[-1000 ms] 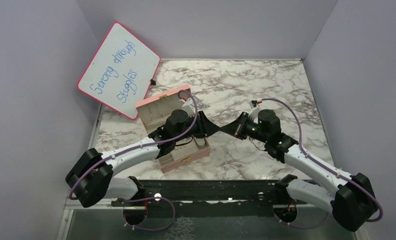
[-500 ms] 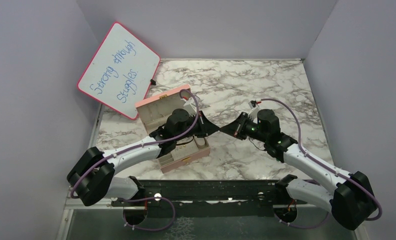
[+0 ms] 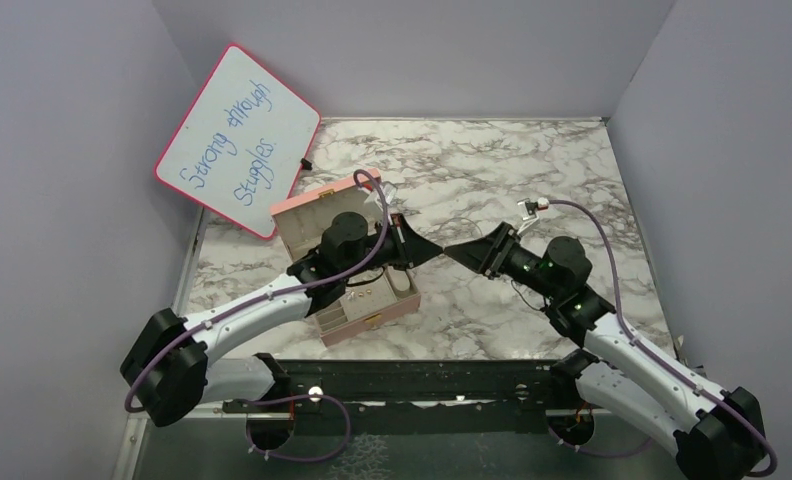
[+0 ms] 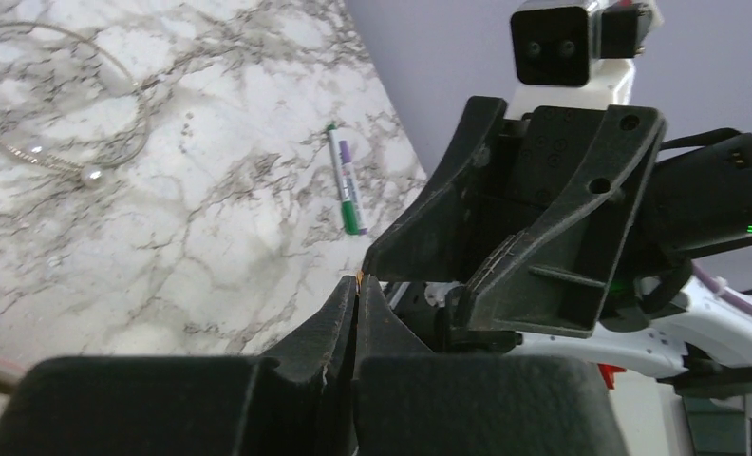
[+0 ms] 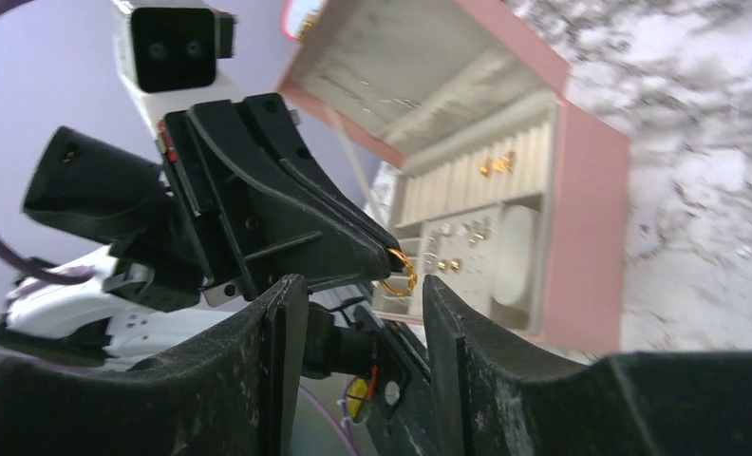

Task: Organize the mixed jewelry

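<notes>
Three lilac walls (image 3: 422, 50), marbled table (image 3: 532, 170), perhaps a thin necklace (image 4: 91, 175)

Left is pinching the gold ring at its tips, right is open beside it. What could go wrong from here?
The gold ring hangs from the tips of the left gripper; that thin hold may slip on the way to the pink box. The right gripper stands open close around those tips, so a skewed retreat could knock it off.

A robotics lab cell: plain lavender walls (image 3: 422, 50) box in a marble-patterned table (image 3: 532, 160), with robot arms (image 3: 262, 305) bolted to a black rail (image 3: 422, 385) at its near edge.
</notes>
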